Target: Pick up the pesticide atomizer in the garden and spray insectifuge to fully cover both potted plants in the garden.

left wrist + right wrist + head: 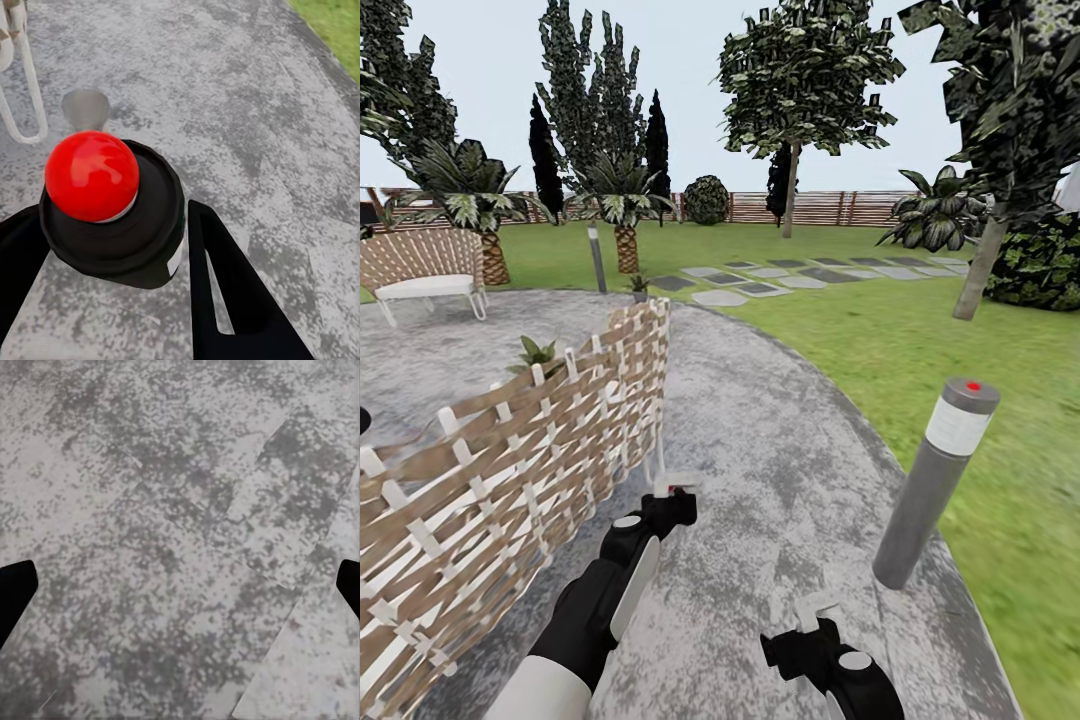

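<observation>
With the left gripper [112, 247] clamped on the pesticide atomizer [112, 217], jaws closed either side of its dark body and the red dot on the head facing the wrist cam, pickup looks done and the carry/approach step is in hand. In head view the left gripper [665, 505] sits low-centre w/ the bottle's red top barely showing in it, over the grey paved patio [780, 440]. Right gripper [812, 612] is empty, jaws spread wide, only the two black tips at the edges of the right wrist view, paving below. Just left of the left arm runs the woven back of a wicker chair [510, 470]; one potted plant [536, 354] peeks over its top edge, so it's behind the chair from here. 2nd potted plant [638, 286] is further off at the patio's far rim, near a thin grey lamp post [597, 258]. A nearer grey bollard w/ red dot [935, 470] stands right of the arms at the lawn edge. Next move prob needs the base to go round the chair, then aim the nozzle at the nearer rosette before spraying; nozzle direction can't be told from these views.
</observation>
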